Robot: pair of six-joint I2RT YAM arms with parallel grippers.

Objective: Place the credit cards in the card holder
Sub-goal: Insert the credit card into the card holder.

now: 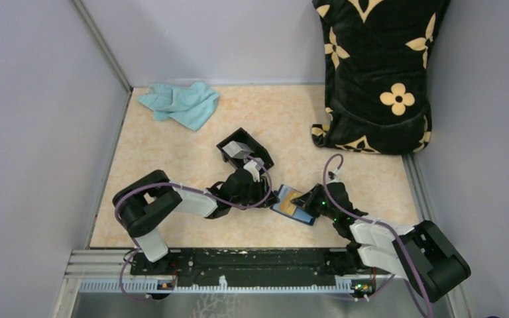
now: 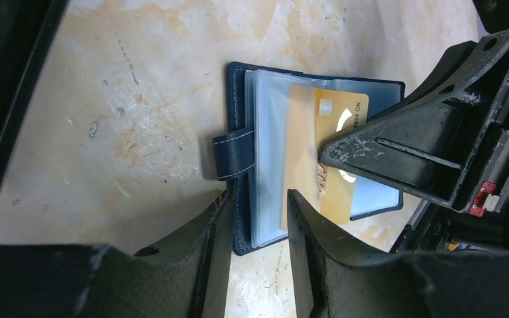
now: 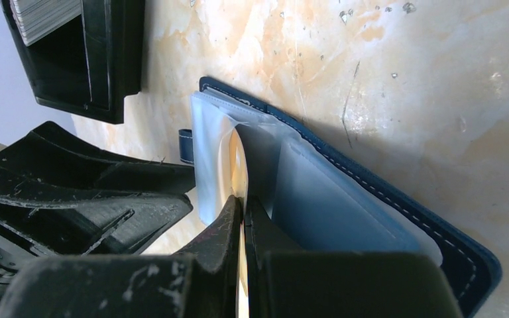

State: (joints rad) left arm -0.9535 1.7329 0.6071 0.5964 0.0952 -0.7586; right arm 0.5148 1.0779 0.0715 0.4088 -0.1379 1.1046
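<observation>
Right gripper (image 3: 242,205): clenched tight on the orange card (image 2: 338,109), fingers pinching one edge of it, and there's barely a sliver of gap between them!
Orange card: part of it under a clear sleeve (image 3: 318,192) of the card holder (image 2: 268,152), the rest bare and poking out towards the right gripper's fingertips.
Card holder: lying open on the table (image 2: 119,99), right under both grippers and sandwiched between them. The sleeves by the right gripper's fingertips are lifted up off the cover.
Left gripper (image 2: 258,195): fingers planted either side of the holder's near corner, one against the outer stitched edge and one on the sleeves. It is not yet grasping that flap.
Tab (image 2: 233,154): sticking out from the holder's edge, just ahead of the left gripper's fingertips.
Black box (image 3: 109,59): beyond the left gripper, apart from the holder, with a stack of pale cards (image 3: 43,16) inside.
Far side: a teal cloth (image 1: 180,104) and a black flowered cushion (image 1: 378,73), both well away from the two grippers.
</observation>
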